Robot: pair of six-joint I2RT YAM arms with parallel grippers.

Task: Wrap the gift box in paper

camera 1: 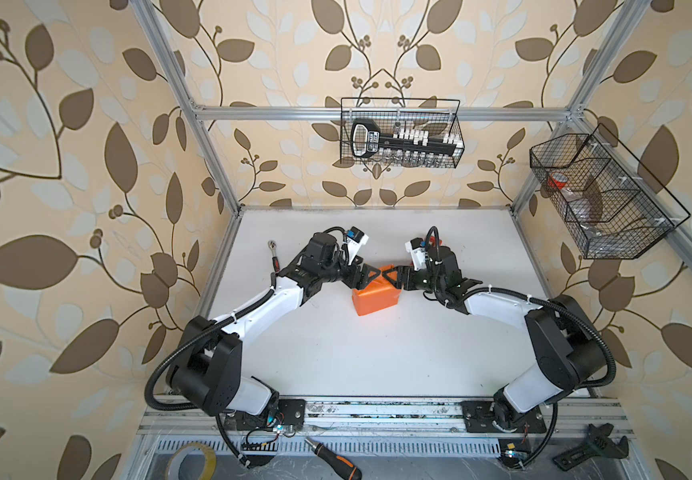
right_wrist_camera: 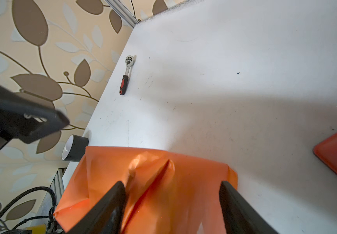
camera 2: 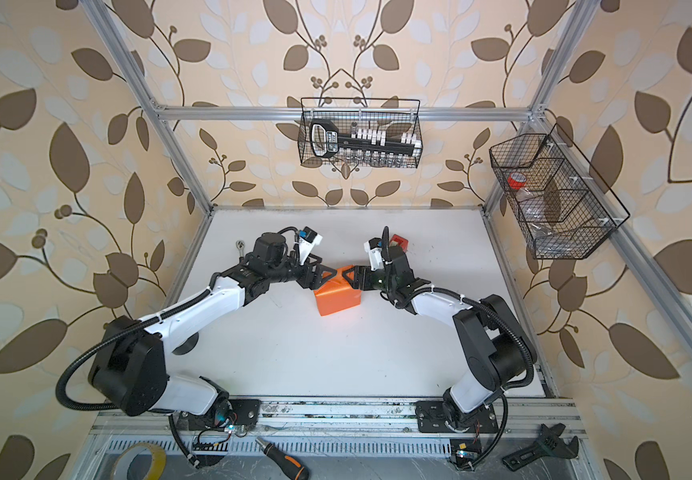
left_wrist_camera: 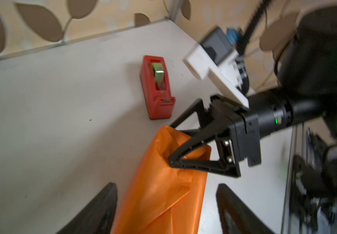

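The paper (camera 1: pixel 377 299) (camera 2: pixel 338 297), bright orange side out, is folded into a parcel in the middle of the white table. The gift box is hidden inside it. Both grippers meet at the parcel's far end. My left gripper (camera 1: pixel 367 279) (left_wrist_camera: pixel 165 185) is open, its fingers standing either side of the parcel (left_wrist_camera: pixel 163 192) with table showing beside one of them. My right gripper (camera 1: pixel 392 276) (right_wrist_camera: pixel 172 183) is open too. Creased paper (right_wrist_camera: pixel 153 178) lies between its fingers, and one fingertip (left_wrist_camera: pixel 170 161) rests against the folded end flap.
A red tape dispenser (left_wrist_camera: pixel 157 87) (camera 2: pixel 398 241) stands just behind the right gripper. A ratchet wrench (right_wrist_camera: pixel 126 75) (camera 1: pixel 274 257) lies by the table's left edge, with a black tape roll (right_wrist_camera: pixel 74 147) nearer the front. Wire baskets (camera 1: pixel 402 133) (camera 1: pixel 602 199) hang on the frame.
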